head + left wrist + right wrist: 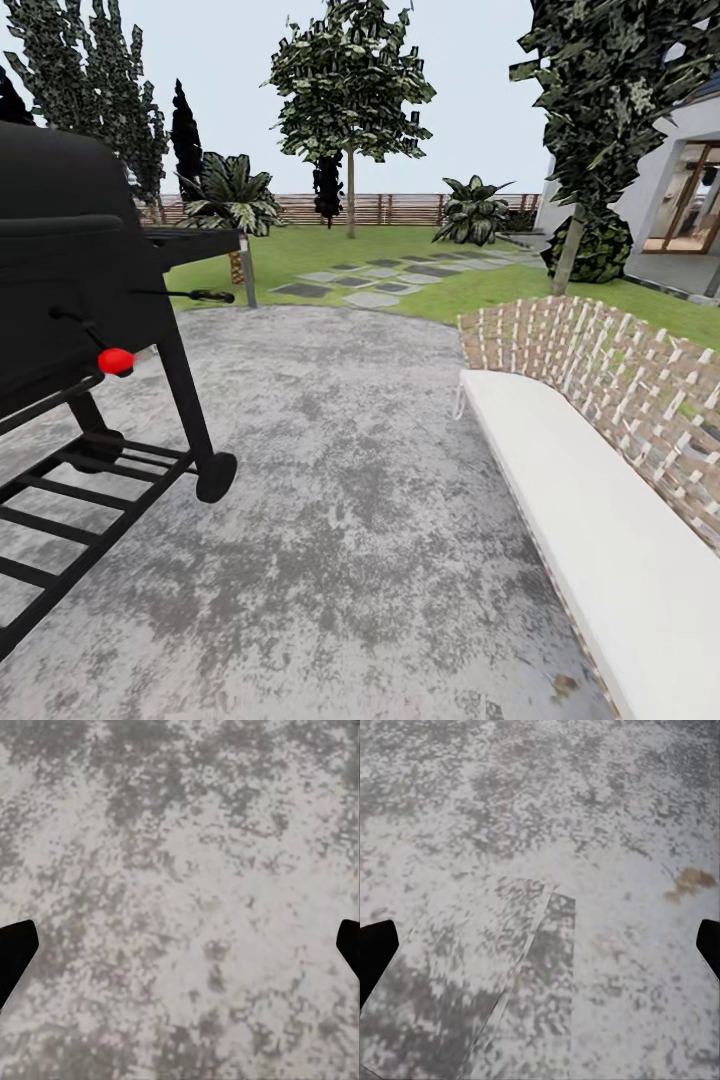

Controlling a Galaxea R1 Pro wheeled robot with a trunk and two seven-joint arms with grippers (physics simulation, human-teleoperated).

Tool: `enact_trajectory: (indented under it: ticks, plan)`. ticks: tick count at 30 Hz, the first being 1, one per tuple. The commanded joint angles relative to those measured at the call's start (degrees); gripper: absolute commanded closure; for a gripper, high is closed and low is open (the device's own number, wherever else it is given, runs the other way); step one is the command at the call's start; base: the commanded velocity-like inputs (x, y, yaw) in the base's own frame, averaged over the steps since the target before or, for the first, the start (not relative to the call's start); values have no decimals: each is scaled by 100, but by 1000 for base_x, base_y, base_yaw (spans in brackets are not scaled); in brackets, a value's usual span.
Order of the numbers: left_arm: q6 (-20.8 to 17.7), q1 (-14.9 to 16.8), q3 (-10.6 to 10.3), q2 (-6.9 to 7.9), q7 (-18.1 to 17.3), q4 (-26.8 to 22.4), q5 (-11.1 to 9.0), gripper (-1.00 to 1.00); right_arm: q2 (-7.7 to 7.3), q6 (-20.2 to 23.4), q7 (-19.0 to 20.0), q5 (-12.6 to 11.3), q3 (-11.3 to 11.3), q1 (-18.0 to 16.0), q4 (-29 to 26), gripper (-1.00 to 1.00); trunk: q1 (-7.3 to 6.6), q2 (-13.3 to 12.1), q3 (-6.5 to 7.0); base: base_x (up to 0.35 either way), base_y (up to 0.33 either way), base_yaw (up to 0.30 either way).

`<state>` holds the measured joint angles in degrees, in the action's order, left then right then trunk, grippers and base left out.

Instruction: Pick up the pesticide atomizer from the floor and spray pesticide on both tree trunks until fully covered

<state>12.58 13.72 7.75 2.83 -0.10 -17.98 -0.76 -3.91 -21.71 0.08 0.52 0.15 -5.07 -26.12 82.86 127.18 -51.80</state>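
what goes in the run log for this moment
phase: in transit on patio | left gripper: open, empty | right gripper: open, empty | ahead: lawn

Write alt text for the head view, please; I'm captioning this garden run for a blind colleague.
A mottled grey patio runs ahead to a green lawn with grey stepping stones and a wooden fence. A black wheeled grill stands at left; a white-cushioned woven bench is at right. A tree rises mid-lawn, and a white house sits at far right.
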Motion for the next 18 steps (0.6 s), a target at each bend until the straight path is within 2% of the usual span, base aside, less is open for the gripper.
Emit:
enact_trajectory:
  ticks: [1,13,18]
  plan:
    - [21,5,8,2,8,7,-6,-100,1,-17,4,7,2,-3,6,-100,2,2,-5,339,0,0]
    - [25,-1,7,-2,28,5,-3,-100,-4,-17,1,1,-17,-3,9,-100,2,2,-5,339,0,-1]
    - [25,-1,12,4,28,5,-3,-100,-4,-17,5,1,-7,-3,9,-100,2,2,-5,339,0,-163]
